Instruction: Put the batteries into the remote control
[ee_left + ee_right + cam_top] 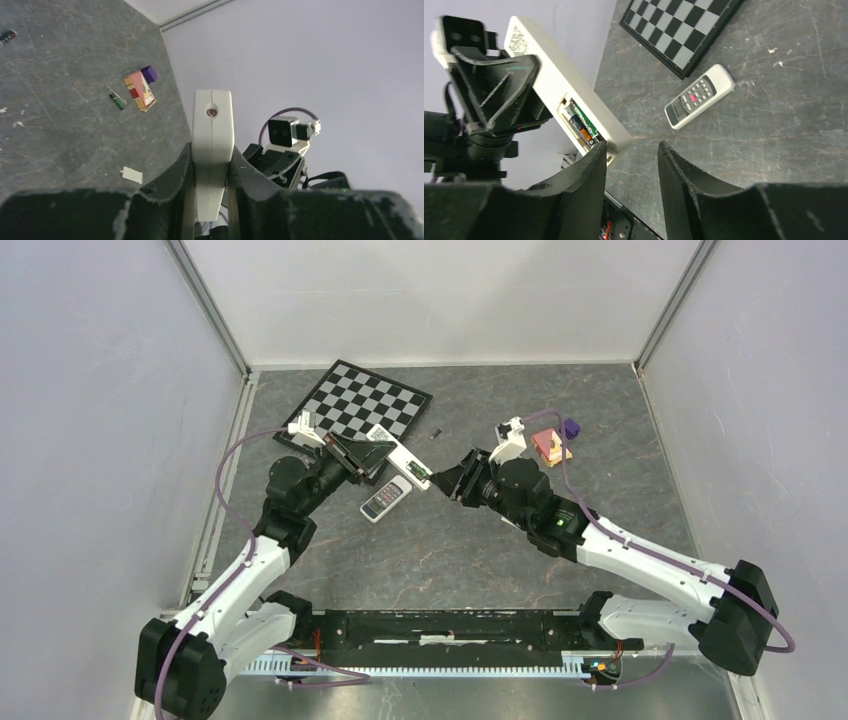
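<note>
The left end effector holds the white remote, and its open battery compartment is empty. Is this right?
Not quite. The left end effector holds the white remote, but its open battery compartment is not empty: the right wrist view shows batteries inside.

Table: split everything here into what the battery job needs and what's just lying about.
For the job:
- white remote, clamped in the left gripper, compartment open
- batteries inside it
- loose battery on the table
- green battery beside the blocks
- right gripper, empty

Lying about:
- chessboard
- second remote, face up
- coloured blocks
</note>
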`<state>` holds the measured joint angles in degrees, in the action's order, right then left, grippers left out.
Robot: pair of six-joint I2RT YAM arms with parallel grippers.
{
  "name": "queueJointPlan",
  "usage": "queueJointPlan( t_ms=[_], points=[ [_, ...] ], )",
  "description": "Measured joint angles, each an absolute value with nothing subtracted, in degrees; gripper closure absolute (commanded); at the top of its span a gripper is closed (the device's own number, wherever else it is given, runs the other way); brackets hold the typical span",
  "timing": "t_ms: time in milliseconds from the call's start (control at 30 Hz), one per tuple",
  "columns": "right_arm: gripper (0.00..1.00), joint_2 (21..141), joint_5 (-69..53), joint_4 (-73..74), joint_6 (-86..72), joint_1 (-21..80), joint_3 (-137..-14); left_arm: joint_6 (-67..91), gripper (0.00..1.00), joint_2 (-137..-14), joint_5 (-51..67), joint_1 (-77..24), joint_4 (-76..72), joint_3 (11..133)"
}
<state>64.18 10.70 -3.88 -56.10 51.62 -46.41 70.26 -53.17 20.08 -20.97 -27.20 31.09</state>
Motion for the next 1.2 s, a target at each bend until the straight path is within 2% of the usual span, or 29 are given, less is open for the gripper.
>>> queueJointPlan(
  t_ms=[300,400,533,700,933,1200],
  points=[
    [0.51,65.95,9.80,-0.12,-56.21,51.20,-48.01,63.92,0.98,-52.77,23.75,-21.26,-23.73,31.83],
    [0.43,65.69,9.08,0.58,-56.16,50.96,-47.92,63.92,0.98,-52.77,23.90,-21.26,-22.35,32.10],
    [0.24,63.44,8.32,0.34,-55.68,50.39,-46.02,63.92,0.98,-52.75,24.38,-21.76,-22.13,32.58],
    [0.15,58.26,6.28,-2.81,-53.17,49.74,-41.52,63.75,0.98,-52.58,26.79,-22.65,-21.91,33.85],
    [0.13,56.21,1.52,-6.94,-42.65,49.36,-40.14,61.69,0.98,-52.38,32.23,-22.92,-23.97,34.15],
    [0.17,56.97,-4.84,-8.34,-31.38,49.23,-40.53,59.61,0.98,-52.38,35.81,-22.92,-24.56,34.17]
  ],
)
